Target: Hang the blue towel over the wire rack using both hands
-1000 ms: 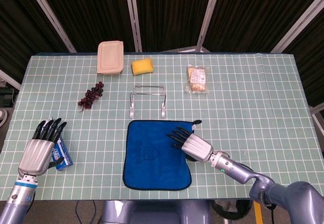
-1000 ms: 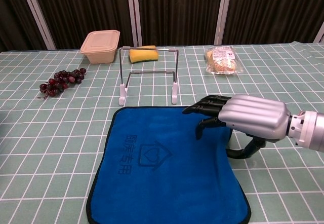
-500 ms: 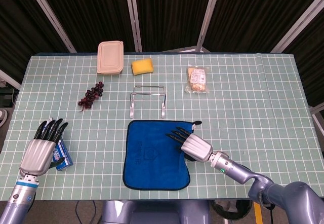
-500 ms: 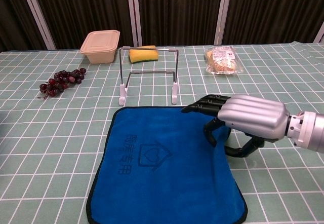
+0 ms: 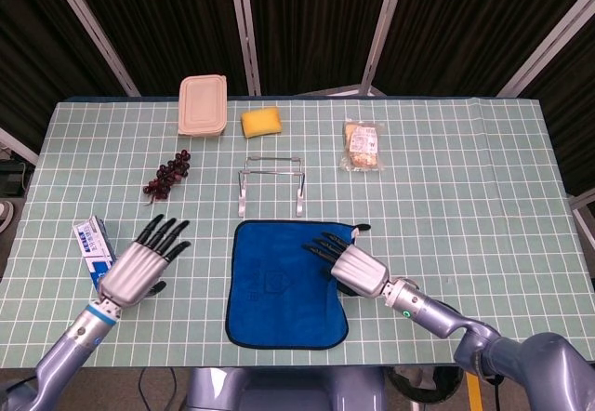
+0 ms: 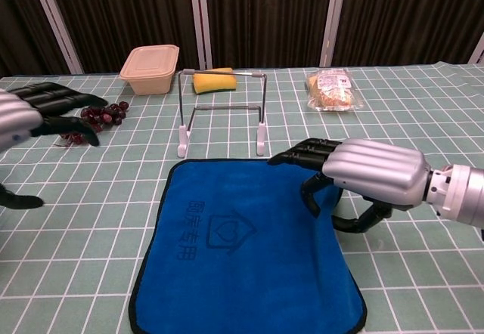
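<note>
Blue towel [image 5: 285, 284] flat on table [image 5: 465, 197], near of rack [image 5: 271, 186]. Right hand [image 5: 346, 264] curling on its right edge, grip unclear; left hand [image 5: 139, 262] spread, empty. Lifted one-sided, could sag, snag rack.

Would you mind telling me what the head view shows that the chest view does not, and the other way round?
Only the head view shows the blue-and-white carton lying left of the left hand, and the whole table out to its edges. Only the chest view shows the wire rack from the side, standing upright. Both show the right hand at the towel's right edge, the grapes, lidded container, yellow sponge and wrapped snack.
</note>
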